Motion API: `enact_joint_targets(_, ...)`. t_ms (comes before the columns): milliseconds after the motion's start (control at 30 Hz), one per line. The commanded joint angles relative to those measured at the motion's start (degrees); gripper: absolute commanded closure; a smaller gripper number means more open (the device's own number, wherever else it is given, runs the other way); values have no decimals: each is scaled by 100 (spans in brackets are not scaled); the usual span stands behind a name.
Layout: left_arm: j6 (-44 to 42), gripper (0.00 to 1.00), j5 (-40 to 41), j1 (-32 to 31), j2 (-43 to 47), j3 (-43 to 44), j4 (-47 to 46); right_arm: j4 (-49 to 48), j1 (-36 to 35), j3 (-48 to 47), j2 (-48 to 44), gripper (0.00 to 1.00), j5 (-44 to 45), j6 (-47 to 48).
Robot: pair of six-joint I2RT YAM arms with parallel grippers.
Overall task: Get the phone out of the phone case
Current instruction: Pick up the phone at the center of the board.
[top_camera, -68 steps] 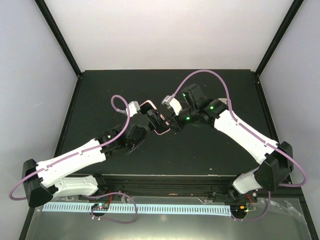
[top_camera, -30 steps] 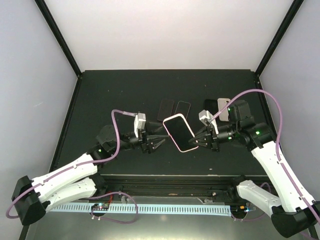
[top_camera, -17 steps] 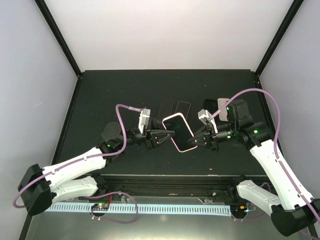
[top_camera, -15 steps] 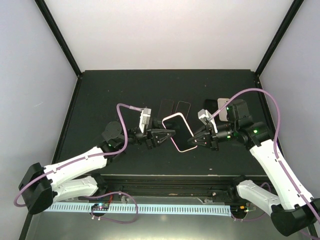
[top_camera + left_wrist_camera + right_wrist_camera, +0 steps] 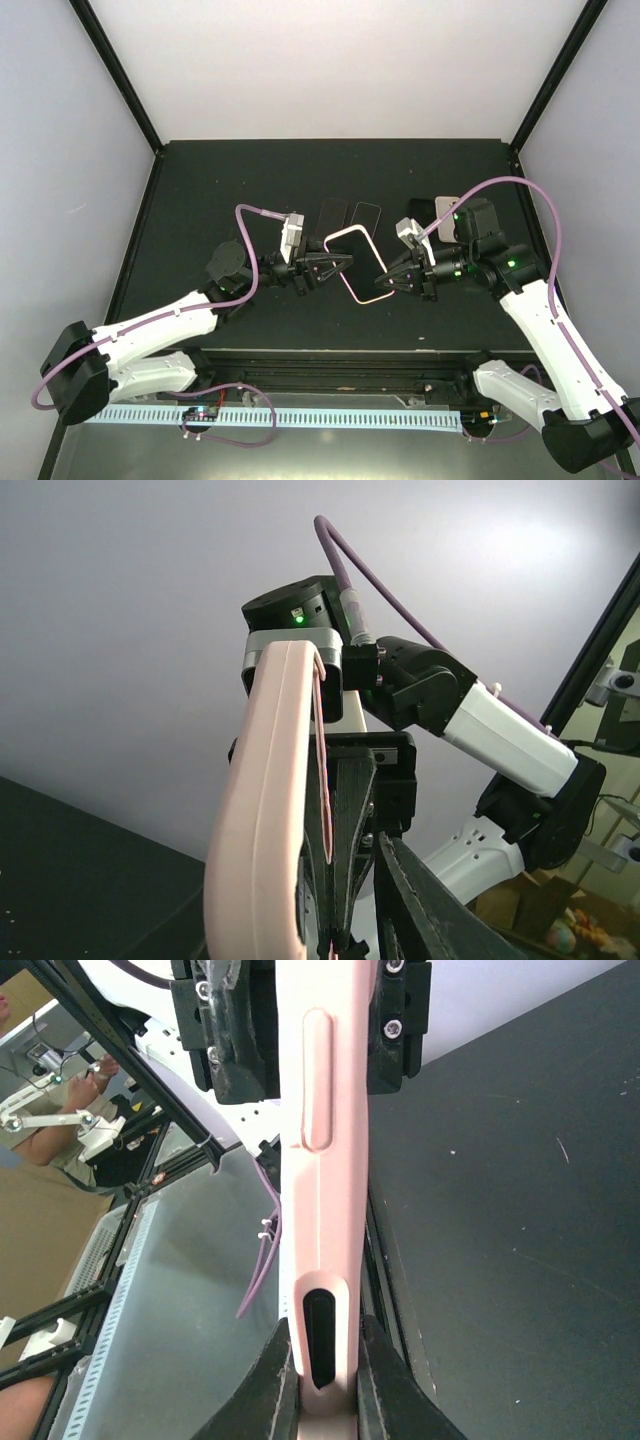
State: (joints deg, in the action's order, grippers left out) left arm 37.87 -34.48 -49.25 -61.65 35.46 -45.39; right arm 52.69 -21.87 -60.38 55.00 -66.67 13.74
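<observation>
- My right jaws were pressed together on the case (image 5: 325, 1160). In the right wrist view one finger (image 5: 283, 1380) sat on each side of its pink edge at the bottom centre of the frame.
- The phone (image 5: 362, 262) was in the case, dark screen up. Both were held off the desk (image 5: 200, 200), at the centre of the top view.
- In the top view I held the case by its right edge, and it sat tilted, its long side running from upper left to lower right.
- My left jaws were at the case's left edge, their tips on or right beside it. They were partly spread, and I could not tell whether they were pinching the case.
- In the left wrist view the case stood edge-on, centre left, with a black finger (image 5: 340, 840) right against it.
- Behind the case in that view, my right arm (image 5: 500, 740) ran from the centre down to the right.
- Two dark slabs (image 5: 333, 214) lay flat on the desk just above the phone in the top view.
</observation>
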Motion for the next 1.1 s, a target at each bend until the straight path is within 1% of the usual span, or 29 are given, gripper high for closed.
enact_joint_targets(0,27,72,-149,-67,-14,189,-374,-372,17,8,-74,99,-110,-140)
enact_joint_targets(333,81,75,-205,-67,-96,217,-392,-478,12,-35,-34,99,-164,-295)
enact_joint_targets(600,8,88,-207,-67,-44,197,-213,-584,12,-9,23,99,-128,-356)
enact_joint_targets(733,-146,93,-198,-58,52,302,110,-571,19,-41,47,98,-112,-363)
enact_joint_targets(800,-218,96,-191,-37,109,393,387,-520,11,-71,61,93,-81,-328)
enact_joint_targets(833,-226,97,-195,-14,137,437,496,-465,11,-102,64,87,-49,-278)
enact_joint_targets(900,-227,98,-223,57,230,525,689,-261,13,-209,84,72,31,-48)
enact_joint_targets(933,-231,98,-272,106,282,580,829,-87,11,-309,103,65,95,109)
enact_joint_targets(1000,-319,98,-531,259,401,776,1245,317,18,-543,135,58,262,517)
enact_joint_targets(1067,-524,98,-841,412,541,946,1710,748,14,-760,151,48,411,1018)
